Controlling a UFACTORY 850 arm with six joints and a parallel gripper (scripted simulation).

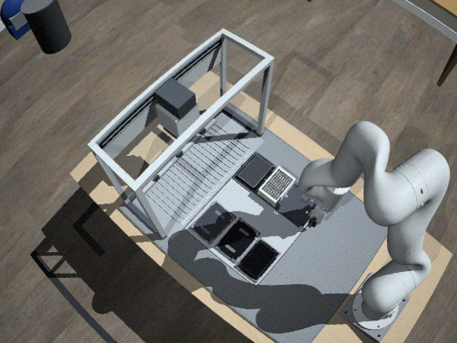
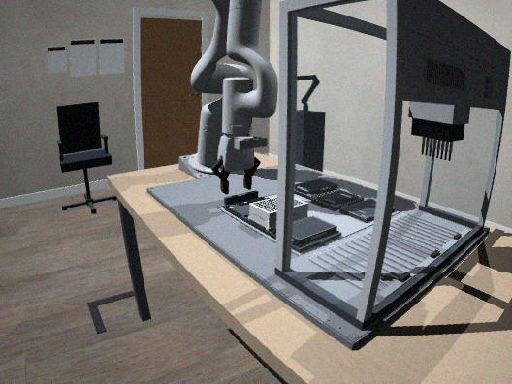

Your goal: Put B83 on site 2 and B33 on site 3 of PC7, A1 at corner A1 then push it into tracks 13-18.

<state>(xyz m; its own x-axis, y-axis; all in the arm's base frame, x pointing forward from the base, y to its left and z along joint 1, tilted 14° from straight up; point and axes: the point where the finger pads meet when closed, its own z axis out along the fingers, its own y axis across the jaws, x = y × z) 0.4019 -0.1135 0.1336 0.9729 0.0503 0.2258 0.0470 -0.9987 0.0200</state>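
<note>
fingers (image 2: 236, 182) spread above flat rectangular carrier (image 2: 240, 198).

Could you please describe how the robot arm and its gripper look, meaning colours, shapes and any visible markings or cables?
The arm is pale grey to white, built of thick, rounded tubular links with bulging joints. It stands on a round flange over a square grey base plate with corner bolts. The gripper has a light grey boxy body and two short, dark fingers. No loose cables or readable markings are visible.

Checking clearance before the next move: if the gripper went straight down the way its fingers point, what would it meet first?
Probably the handle end of carrier PC7: the open gripper hangs just above it, empty. Depth is uncertain.
</note>
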